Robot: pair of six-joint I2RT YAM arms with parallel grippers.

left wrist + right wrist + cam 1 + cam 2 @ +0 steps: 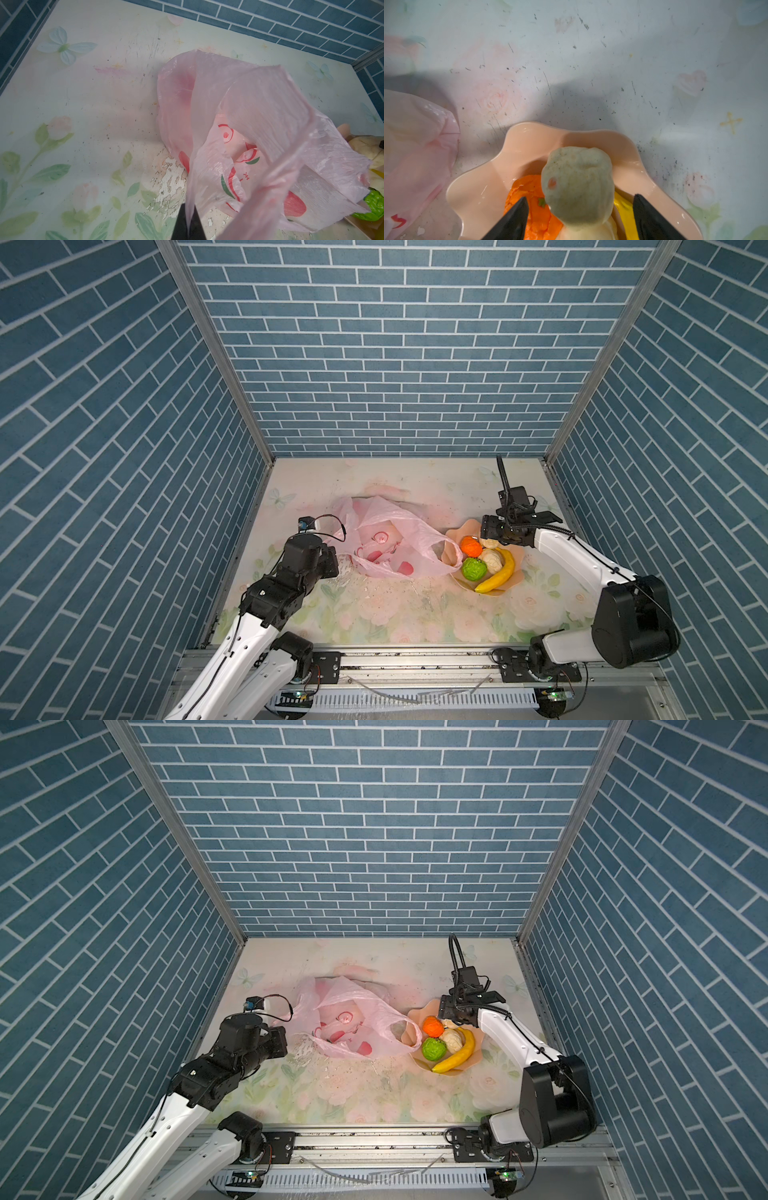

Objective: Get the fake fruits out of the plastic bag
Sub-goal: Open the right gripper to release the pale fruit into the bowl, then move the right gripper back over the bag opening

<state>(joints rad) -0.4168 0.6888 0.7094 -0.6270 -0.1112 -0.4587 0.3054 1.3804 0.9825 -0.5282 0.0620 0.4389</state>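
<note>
The pale pink plastic bag [386,543] lies crumpled left of centre, with red printed shapes showing on it. My left gripper [190,224] is shut on a strip of the bag's film, at the bag's left side in both top views [286,1042]. In the peach bowl [455,533] lie an orange [471,546], a bumpy green ball [474,569], a cream lump [491,559] and a banana [496,572]. My right gripper [580,198] hangs open over the bowl. A second cream lump [577,182] sits between its fingers with gaps on both sides. Whether any fruit is inside the bag I cannot tell.
The bowl [529,128] stands right of the bag, whose right end drapes against its rim. The floral tabletop [395,614] has worn, flaking patches near my left gripper. Blue brick walls close in the left, back and right; a metal rail runs along the front.
</note>
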